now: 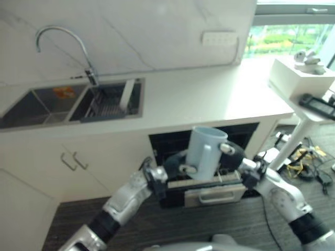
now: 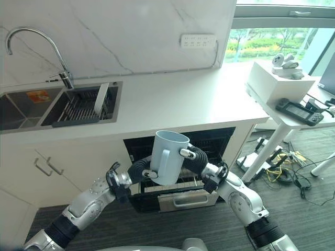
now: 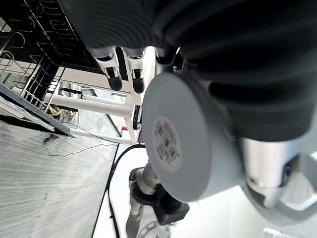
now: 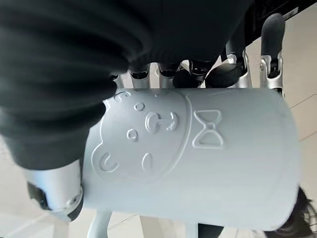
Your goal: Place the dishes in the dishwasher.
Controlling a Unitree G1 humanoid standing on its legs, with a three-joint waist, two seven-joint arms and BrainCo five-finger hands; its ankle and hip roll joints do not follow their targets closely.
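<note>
1. Mug (image 2: 168,157), pale blue, is held upright between the left robot hand (image 2: 140,171) and right robot hand (image 2: 194,158), fingers curled round its sides
2. Below, the dishwasher (image 2: 180,196) stands open; the mug could slip if either grip loosens
3. Beyond lies the white bench (image 2: 172,99)

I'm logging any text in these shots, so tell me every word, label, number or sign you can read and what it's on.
Nothing can be read.
Round sticker on the base of the pale blue mug: barcode and small print, too blurred to read.
Side of the mug: raised face and bow shapes, no letters.
Orange label in the sink: too small to read.
</note>
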